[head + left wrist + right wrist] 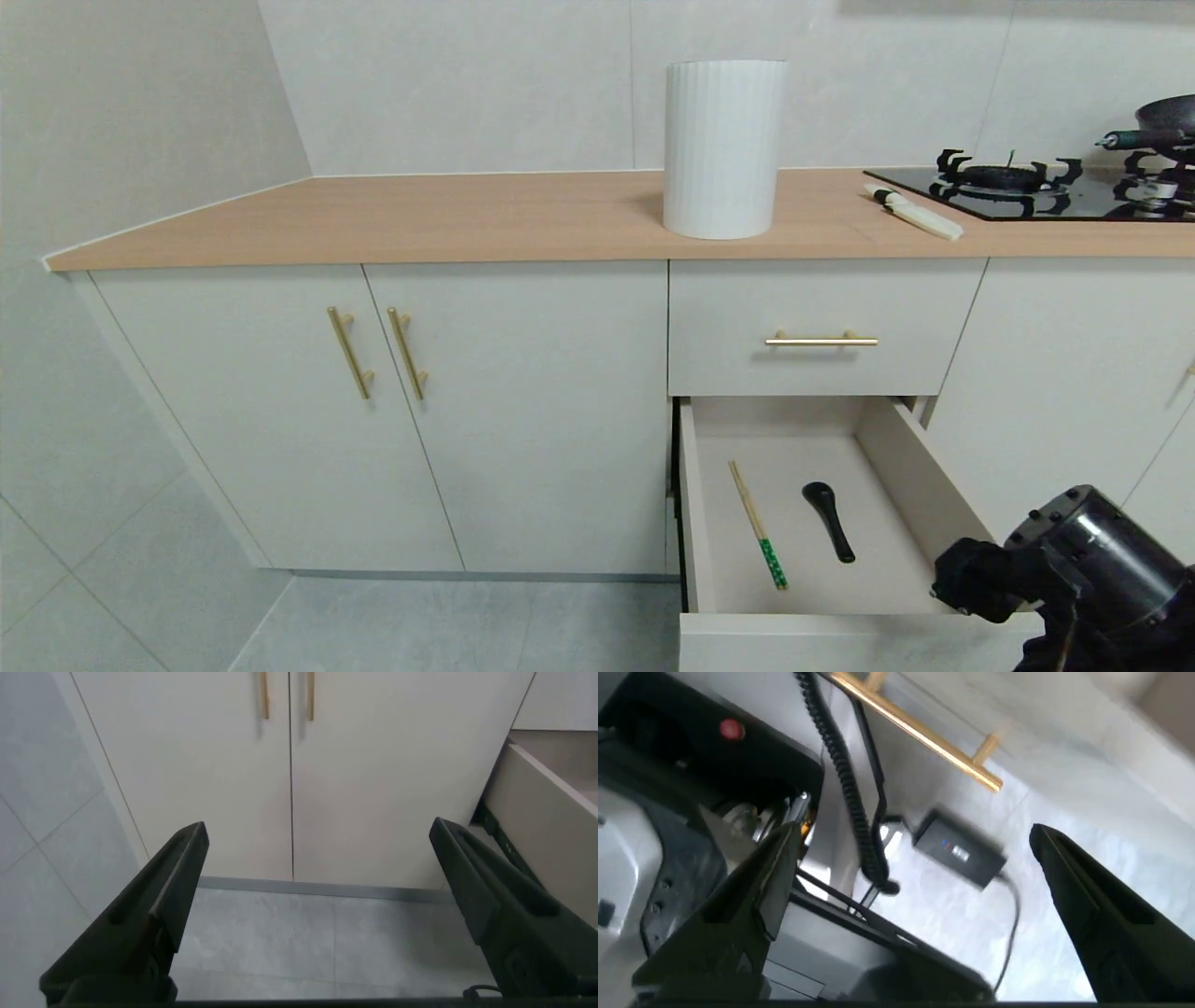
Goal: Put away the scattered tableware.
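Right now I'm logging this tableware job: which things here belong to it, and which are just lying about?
Job:
chopsticks
black spoon
open drawer holding both
pale utensil on the countertop, likely still to stow

Lying about:
white ribbed container
stove
pan

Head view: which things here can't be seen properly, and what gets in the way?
Open drawer: front right corner behind the right arm; front panel cut by the bottom edge.
White ribbed container: inside hidden by its own wall.
Pan: cut by the right edge.
Pale utensil on the counter: too small to identify.
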Tool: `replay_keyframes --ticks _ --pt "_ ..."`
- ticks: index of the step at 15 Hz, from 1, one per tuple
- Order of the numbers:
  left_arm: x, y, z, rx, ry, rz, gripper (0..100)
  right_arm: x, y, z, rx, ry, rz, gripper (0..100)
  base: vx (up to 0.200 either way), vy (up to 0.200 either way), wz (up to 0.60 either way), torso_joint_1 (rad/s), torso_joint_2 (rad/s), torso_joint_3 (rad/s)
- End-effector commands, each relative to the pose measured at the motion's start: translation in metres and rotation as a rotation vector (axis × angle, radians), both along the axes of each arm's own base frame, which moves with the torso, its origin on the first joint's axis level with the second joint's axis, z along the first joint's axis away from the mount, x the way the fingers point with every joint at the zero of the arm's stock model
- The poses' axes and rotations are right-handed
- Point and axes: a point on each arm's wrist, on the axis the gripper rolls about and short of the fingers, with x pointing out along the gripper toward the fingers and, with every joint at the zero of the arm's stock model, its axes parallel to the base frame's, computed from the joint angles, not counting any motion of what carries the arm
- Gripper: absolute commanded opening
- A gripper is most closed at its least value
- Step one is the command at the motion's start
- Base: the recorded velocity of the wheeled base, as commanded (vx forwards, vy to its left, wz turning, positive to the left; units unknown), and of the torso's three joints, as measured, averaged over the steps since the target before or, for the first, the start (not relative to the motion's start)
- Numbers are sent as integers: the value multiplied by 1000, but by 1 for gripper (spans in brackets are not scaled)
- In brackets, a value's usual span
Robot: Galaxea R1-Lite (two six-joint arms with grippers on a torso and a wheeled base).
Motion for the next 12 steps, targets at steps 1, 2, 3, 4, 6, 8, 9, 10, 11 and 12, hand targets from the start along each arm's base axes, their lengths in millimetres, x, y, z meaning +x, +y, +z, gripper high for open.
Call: replay_keyframes --ticks 1,2,3,4,6,8,9,10,11,12 --pt "0 0 0 0 1 1 100 16 9 -15 -34 72 -64 100 0 0 0 0 0 0" --pt "0 0 0 0 1 1 100 21 12 -16 -29 77 -103 100 0 0 0 0 0 0" --pt "0 0 0 0 1 1 100 26 15 -16 -28 74 -144 100 0 0 0 0 0 0" --pt "0 0 0 0 0 1 100 30 16 -17 -27 71 -172 100 0 0 0 0 0 0" --pt "0 0 0 0 1 1 100 54 27 -22 -24 62 -361 100 0 0 0 0 0 0" --pt "0 0 0 0 1 1 100 60 26 -24 -22 59 -397 100 0 0 0 0 0 0" --pt "0 0 0 0 0 1 100 62 25 -25 -24 63 -410 100 0 0 0 0 0 0" --pt "0 0 0 0 0 1 100 65 24 -26 -29 58 -420 100 0 0 0 0 0 0" --pt "0 0 0 0 1 1 100 69 24 -25 -35 43 -437 100 0 0 0 0 0 0" --pt "0 0 0 0 1 1 100 72 21 -28 -42 44 -453 100 0 0 0 0 0 0"
